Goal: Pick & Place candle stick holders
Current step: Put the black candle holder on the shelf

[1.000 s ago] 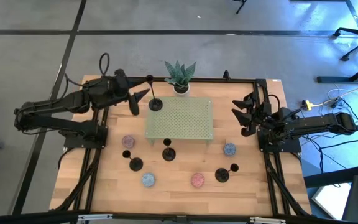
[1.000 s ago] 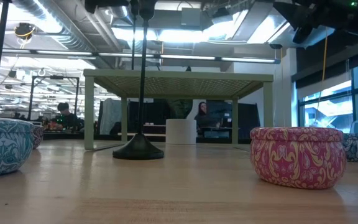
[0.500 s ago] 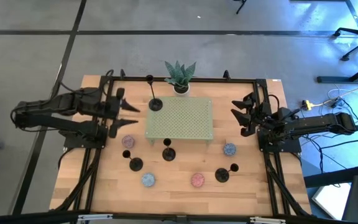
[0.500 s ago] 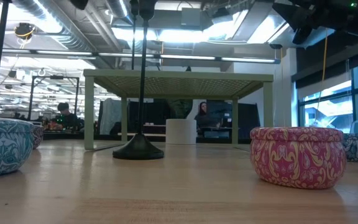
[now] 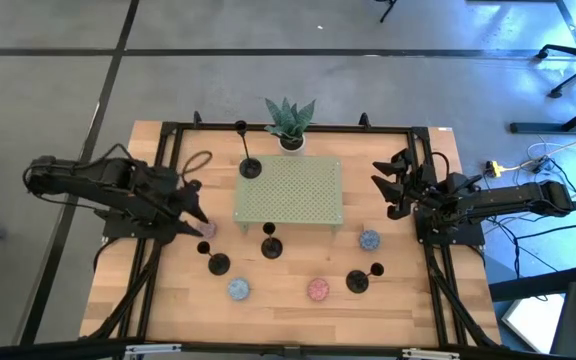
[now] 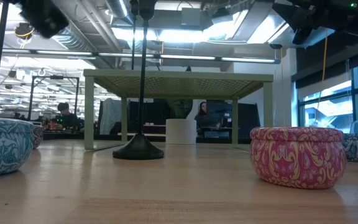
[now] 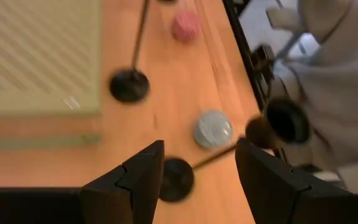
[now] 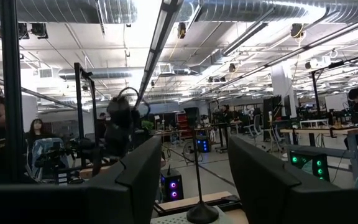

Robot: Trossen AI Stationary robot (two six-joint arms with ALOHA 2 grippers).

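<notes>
A: Where are the candle stick holders relative to the green perforated stand [image 5: 289, 190]?

B: One holder [image 5: 249, 162] stands on the stand's back-left corner, near the potted plant [image 5: 290, 122]. Three are on the desk [image 5: 288, 295] in front of the stand: one [image 5: 216, 260] off its front-left corner, one [image 5: 270, 243] just before its front edge, one [image 5: 359, 279] further out toward the front-right.

A: And the arms?

B: The left gripper [image 7: 197, 174] hangs left of the stand, over the pink tin behind the holder off the front-left corner; its jaws are apart and empty, with that holder's base [image 7: 176, 179] between them in the wrist view. The right gripper [image 5: 392, 184] waits right of the stand, jaws apart too.

A: What could go wrong?

B: I'd judge the thin stem is the trouble: if the jaws close off-centre, they could tip the holder. The pink tin [image 5: 205, 228] sits just beside it and might get nudged.
</notes>
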